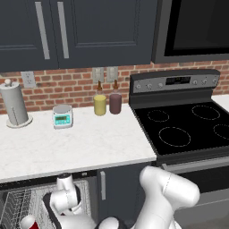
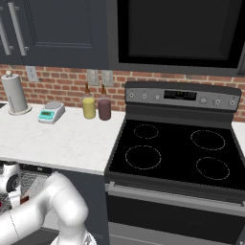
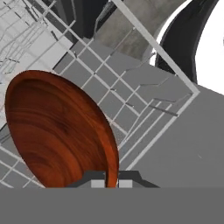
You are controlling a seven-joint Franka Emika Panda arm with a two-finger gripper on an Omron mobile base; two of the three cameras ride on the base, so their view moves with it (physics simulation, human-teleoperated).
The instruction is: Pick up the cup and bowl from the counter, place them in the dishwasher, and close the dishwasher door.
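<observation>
Kitchen cabinetry frames a low scene: nearest the hand camera, the pincer (image 3: 111,180) is nipped tight on the rim of the bowl (image 3: 57,131), held on edge above the grey wire rack (image 3: 131,100) of the dishwasher (image 1: 27,201), beside the cup (image 1: 28,222). Lowering it gently between the wires before releasing seems wise. Beyond, the countertop (image 1: 80,143) carries bottles.

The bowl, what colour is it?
Reddish-brown with darker wood-like streaks. The bowl shows best in the hand view.

kitchen, stove (image 1: 188,127), brick backsplash (image 1: 67,82), counter (image 1: 71,143)
</observation>
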